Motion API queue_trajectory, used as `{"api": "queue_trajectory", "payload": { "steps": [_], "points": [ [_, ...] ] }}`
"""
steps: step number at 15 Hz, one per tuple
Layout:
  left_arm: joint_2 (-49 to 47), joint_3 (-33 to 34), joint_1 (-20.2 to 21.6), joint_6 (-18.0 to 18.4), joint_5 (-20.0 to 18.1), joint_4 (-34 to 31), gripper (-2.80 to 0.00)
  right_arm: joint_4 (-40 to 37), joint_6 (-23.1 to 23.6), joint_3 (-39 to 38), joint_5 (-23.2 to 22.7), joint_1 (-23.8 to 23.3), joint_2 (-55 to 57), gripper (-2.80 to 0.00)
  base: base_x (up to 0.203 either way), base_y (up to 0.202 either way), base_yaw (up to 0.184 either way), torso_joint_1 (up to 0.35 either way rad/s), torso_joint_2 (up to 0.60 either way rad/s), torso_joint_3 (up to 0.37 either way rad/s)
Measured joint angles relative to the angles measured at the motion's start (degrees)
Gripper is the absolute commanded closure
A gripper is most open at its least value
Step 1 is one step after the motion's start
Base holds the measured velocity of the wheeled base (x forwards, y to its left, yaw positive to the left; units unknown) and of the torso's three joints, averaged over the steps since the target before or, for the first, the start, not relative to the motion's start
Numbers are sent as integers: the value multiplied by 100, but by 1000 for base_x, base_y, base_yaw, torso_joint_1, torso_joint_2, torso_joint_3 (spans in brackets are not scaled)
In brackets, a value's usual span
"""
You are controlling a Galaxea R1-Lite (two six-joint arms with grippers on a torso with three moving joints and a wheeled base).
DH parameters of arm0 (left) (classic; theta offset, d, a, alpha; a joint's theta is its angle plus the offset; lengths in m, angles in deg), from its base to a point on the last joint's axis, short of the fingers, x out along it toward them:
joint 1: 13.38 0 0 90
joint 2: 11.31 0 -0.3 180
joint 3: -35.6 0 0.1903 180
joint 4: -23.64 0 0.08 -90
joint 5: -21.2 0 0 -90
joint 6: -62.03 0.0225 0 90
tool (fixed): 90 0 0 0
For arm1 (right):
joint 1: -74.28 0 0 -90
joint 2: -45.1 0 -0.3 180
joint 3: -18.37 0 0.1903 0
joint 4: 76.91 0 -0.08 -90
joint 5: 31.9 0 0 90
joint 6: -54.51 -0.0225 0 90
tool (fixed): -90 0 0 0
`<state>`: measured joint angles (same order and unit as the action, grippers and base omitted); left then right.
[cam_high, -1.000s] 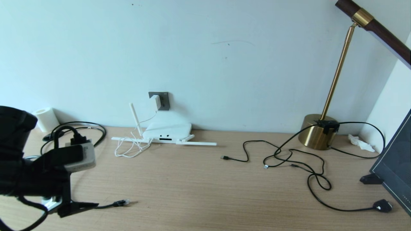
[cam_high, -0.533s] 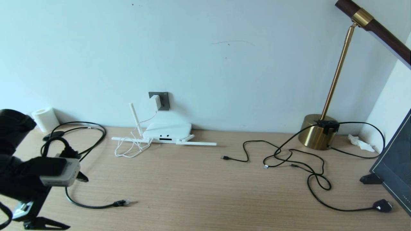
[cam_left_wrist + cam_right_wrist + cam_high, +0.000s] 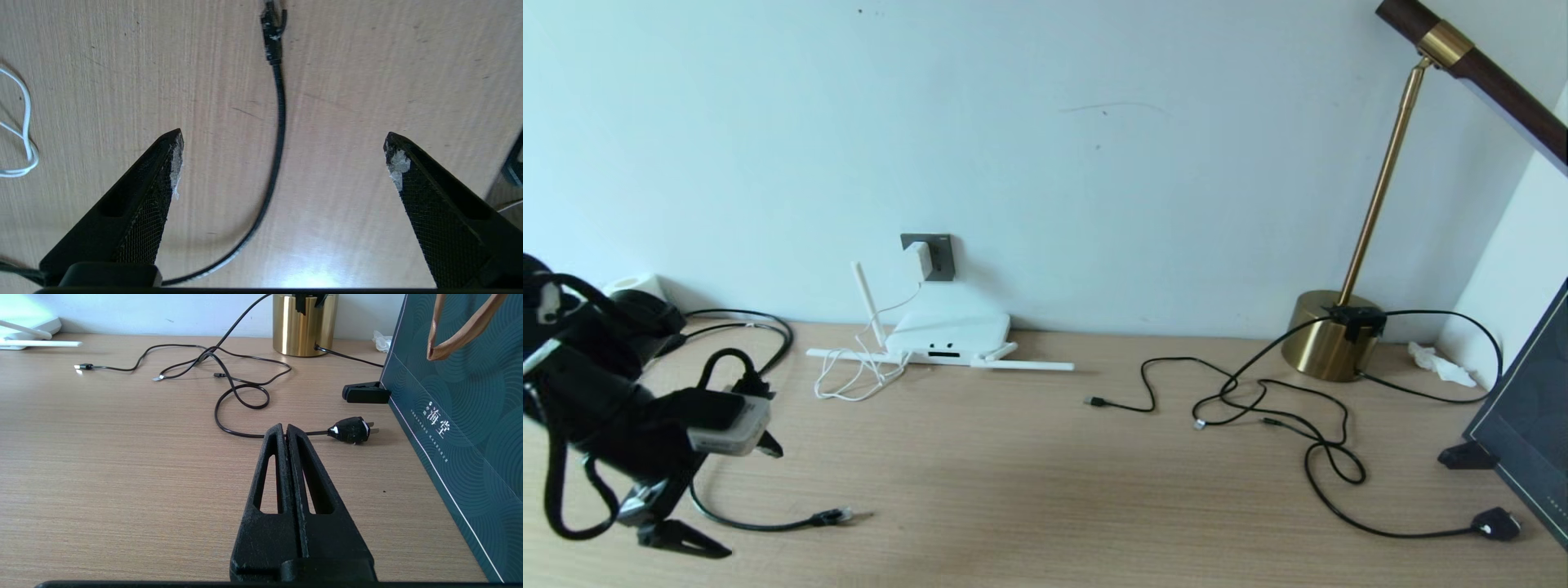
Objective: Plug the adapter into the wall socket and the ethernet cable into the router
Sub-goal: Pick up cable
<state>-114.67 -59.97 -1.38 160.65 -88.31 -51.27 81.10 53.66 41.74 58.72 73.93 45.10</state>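
The white adapter sits in the dark-grey wall socket, and its thin white cord loops down beside the router. The router lies flat against the wall with its antennas spread. The black ethernet cable curves over the desk at the front left, with its clear-tipped plug lying loose. My left gripper hovers open over that cable. In the left wrist view the ethernet cable runs between the wide-apart fingers of my left gripper, untouched. My right gripper is shut on nothing, low over the desk's right side.
A brass lamp base stands at the back right with thin black cables tangled in front, ending in a black power plug. A dark green bag leans at the right edge. A paper roll is at the back left.
My left arm moved lower over the ethernet cable. The cable's plug has stayed where it was.
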Motion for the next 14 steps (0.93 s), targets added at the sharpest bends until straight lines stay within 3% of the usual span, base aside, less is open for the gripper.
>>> {"api": "queue_trajectory", "payload": {
  "steps": [2, 8, 14],
  "points": [
    [-327, -201, -155, 38, 0, -10, -280, 0, -2, 0, 0, 0, 0, 0, 0, 0, 0, 0, 0, 0],
    [-971, -476, -608, -285, 105, 44, -280, -1, -2, 0, 0, 0, 0, 0, 0, 0, 0, 0, 0, 0],
    [-1213, -592, -776, -452, 203, 48, -280, 0, -2, 0, -1, 0, 0, 0, 0, 0, 0, 0, 0, 0]
  ]
}}
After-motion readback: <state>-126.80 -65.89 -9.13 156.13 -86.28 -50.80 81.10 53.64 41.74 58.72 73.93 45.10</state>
